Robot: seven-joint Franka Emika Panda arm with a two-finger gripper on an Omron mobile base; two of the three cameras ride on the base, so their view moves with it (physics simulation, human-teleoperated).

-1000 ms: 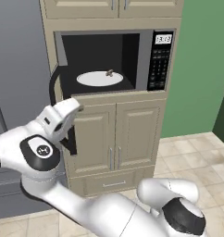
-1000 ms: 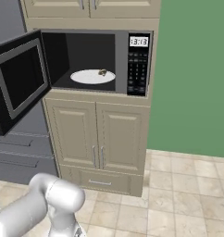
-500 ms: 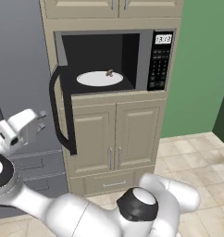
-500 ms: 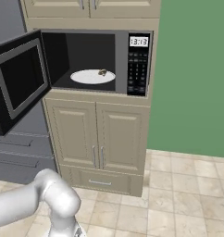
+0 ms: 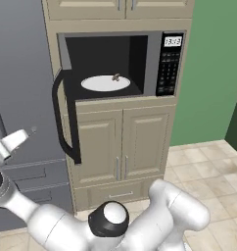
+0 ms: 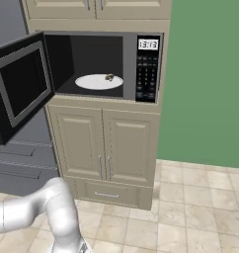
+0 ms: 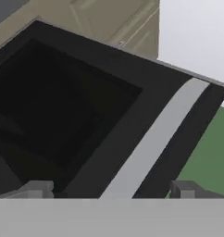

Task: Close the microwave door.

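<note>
Standing wide open, the door is swung out left of the microwave, edge-on with its handle seen from the left base camera. Grey fridge lies behind it, beige cabinets below. A white plate with a small brown item sits in the cavity. Gripper is held off from the door's dark face, tips set apart with nothing held, grey bar between them.
</note>
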